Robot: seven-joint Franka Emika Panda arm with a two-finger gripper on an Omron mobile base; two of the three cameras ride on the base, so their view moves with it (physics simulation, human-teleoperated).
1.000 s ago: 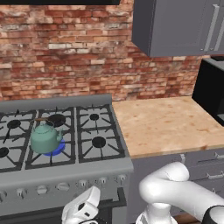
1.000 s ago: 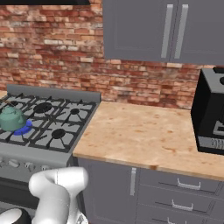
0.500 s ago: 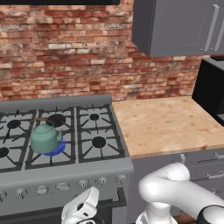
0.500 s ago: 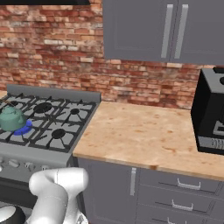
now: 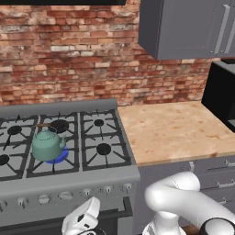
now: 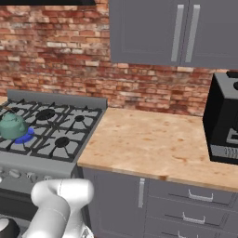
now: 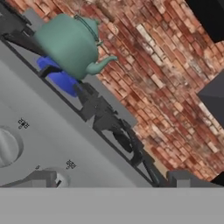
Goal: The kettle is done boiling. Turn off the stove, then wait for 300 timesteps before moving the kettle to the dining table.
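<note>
The teal kettle [image 5: 47, 144] [image 6: 12, 126] sits on the stove's [image 5: 69, 176] front middle burner, over a blue flame [image 5: 58, 155]. My gripper [image 5: 81, 219] hangs low in front of the stove's knob row [image 5: 43, 198], open and holding nothing. In the hand view the kettle [image 7: 70, 41] stands upper left above the blue flame [image 7: 59, 78], beyond the grey front panel [image 7: 65, 140]. One knob [image 7: 6, 146] shows at the left edge. Another knob [image 7: 56, 179] lies beside my left fingertip [image 7: 39, 178]. The dining table is out of view.
A wood-topped counter [image 5: 174, 131] [image 6: 148, 144] runs right of the stove over grey drawers [image 6: 195, 204]. A black coffee machine stands at its far right. Grey wall cabinets [image 5: 183, 27] hang above, in front of a brick wall [image 5: 69, 59].
</note>
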